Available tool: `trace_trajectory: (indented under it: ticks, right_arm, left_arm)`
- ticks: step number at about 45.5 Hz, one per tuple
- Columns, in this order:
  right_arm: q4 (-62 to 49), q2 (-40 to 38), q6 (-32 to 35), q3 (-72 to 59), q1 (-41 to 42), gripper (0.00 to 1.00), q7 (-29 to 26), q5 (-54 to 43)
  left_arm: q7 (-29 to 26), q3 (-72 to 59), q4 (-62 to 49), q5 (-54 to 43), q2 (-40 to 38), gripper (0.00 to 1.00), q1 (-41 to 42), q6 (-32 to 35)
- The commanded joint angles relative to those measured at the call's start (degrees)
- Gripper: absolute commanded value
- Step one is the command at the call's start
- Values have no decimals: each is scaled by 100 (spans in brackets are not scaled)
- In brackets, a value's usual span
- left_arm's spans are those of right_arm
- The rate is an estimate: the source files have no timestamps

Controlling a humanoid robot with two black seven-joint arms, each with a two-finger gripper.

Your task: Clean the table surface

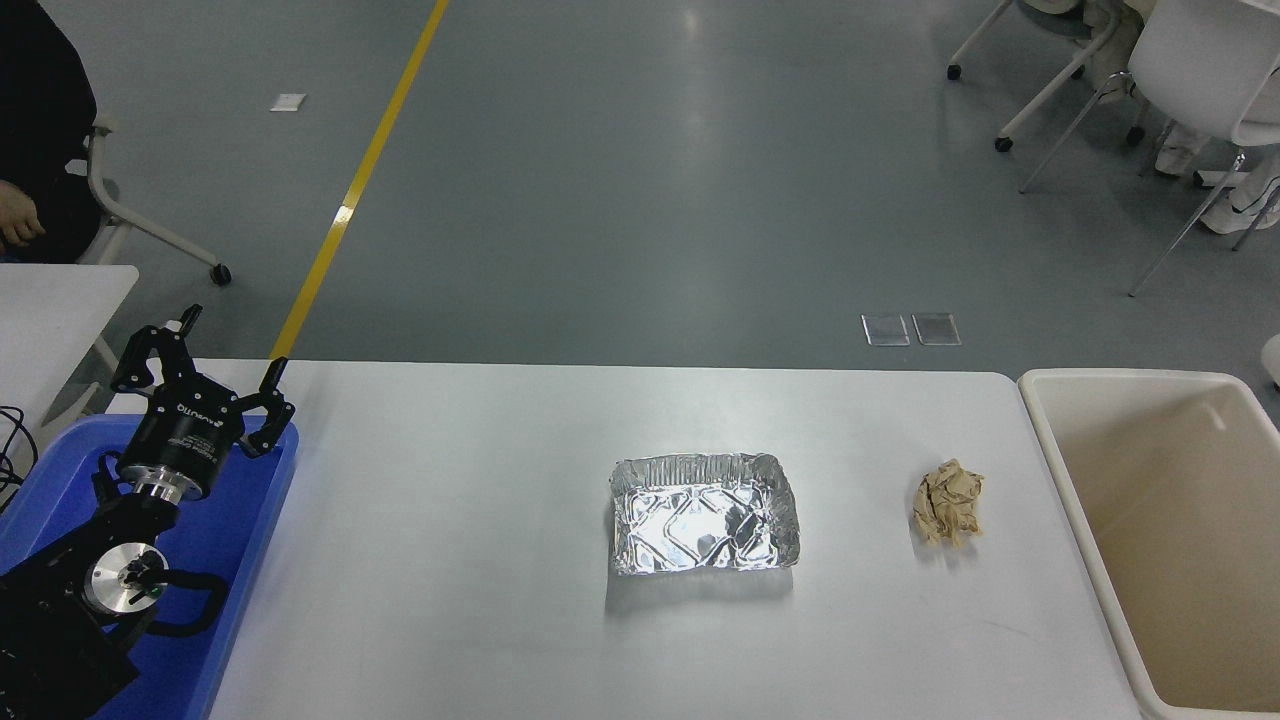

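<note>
The white table surface (450, 520) spans the middle of the view. On it lie a crumpled aluminium foil tray (705, 512) right of centre and a crumpled brown paper ball (948, 502) further right. My left gripper (205, 365) is open and empty, parked at the lower left above the blue bin (250, 560). My right gripper is out of view. Only a sliver of something white (1273, 358) shows at the right edge.
A large beige bin (1062, 480) stands against the table's right end. A smaller white table (50, 300) is at the left edge. A seated person in dark clothes (35, 120) is at the top left. White chairs (1190, 70) stand at the top right.
</note>
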Motion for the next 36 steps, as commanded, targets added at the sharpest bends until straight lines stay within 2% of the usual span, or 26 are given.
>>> trace_trajectory:
  ticks: [1,18,36]
  right_arm:
    - [-20,279,-276,4,-435,0,-271,32]
    - [-11,877,-444,-93,-1103,0,-262,15]
    - [-3,1018,-426,-111,-1384,0,-262,-73]
  left_arm:
    - [0,0,-2,0,0,100,0,3]
    - [0,0,-2,0,0,100,0,-6]
    - [0,0,-2,0,0,100,0,-6]
